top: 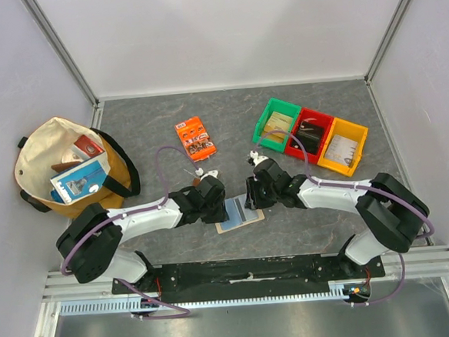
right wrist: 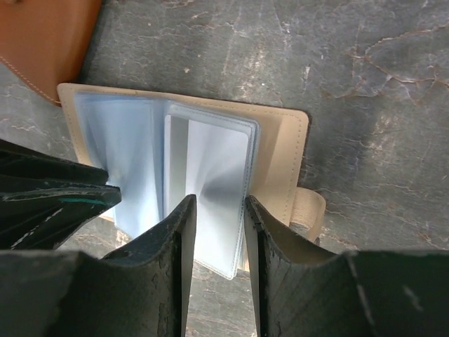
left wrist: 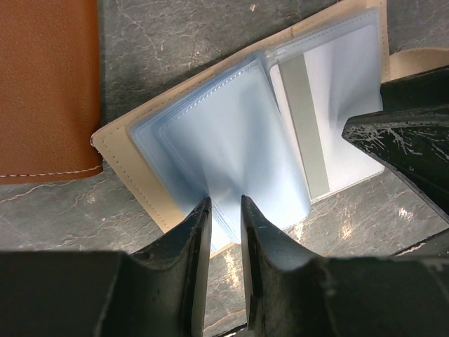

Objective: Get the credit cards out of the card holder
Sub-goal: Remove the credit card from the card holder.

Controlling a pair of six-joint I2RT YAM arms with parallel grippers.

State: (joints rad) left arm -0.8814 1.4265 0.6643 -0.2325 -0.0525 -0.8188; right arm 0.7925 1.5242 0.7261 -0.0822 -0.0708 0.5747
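Black fingertips of the left gripper (left wrist: 224,207) are what's seen closest up. Only a narrow slot is left between them and nothing looks clamped in it; the lower edge of the clear sleeves (left wrist: 224,133) is just met right at the tips. Same deal for the right gripper (right wrist: 219,203): a slim gap, one sleeve lying under and just ahead of the tips, no real hold to be made out. The card holder (left wrist: 133,175) is spread open on the desk (left wrist: 175,42), directly ahead of both grippers and between them, with its snap tab (right wrist: 309,210) sticking out to the right of the right gripper. A brown wallet (left wrist: 42,91) is parked ahead and left of the left gripper, just beside the holder's corner. Only one of the credit cards (left wrist: 305,119) can be made out, pale with a greyish stripe, tucked in a sleeve ahead and right of the left gripper. The cards are probably light, stiff and slick, while the sleeves look floppy and the holder would likely get dragged along. So the holder is best pinned by one gripper and the card pinched by its edge at the sleeve mouth. Which side that opens on can't be told.
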